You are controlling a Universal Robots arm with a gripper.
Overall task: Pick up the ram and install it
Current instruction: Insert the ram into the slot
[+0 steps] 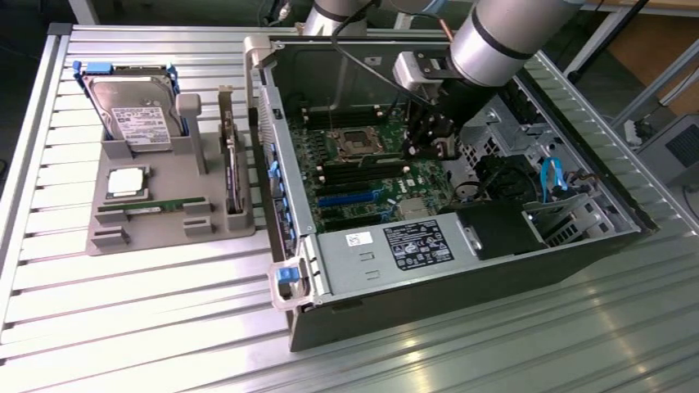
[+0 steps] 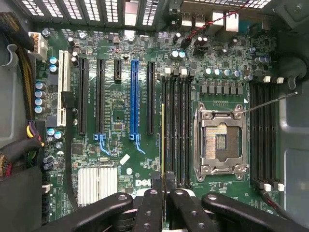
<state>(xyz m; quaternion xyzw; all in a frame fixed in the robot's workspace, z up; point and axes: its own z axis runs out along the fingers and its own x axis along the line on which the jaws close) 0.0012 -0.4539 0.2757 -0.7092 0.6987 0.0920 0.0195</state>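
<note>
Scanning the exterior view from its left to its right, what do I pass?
Hard drive on the grey holder tray → dark expansion card on edge → motherboard inside the computer case → blue cable.

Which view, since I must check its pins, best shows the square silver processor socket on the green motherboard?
The wrist view: the square silver processor socket is seen from straight above, empty and unobstructed. The exterior view shows it obliquely, from farther off.
</note>
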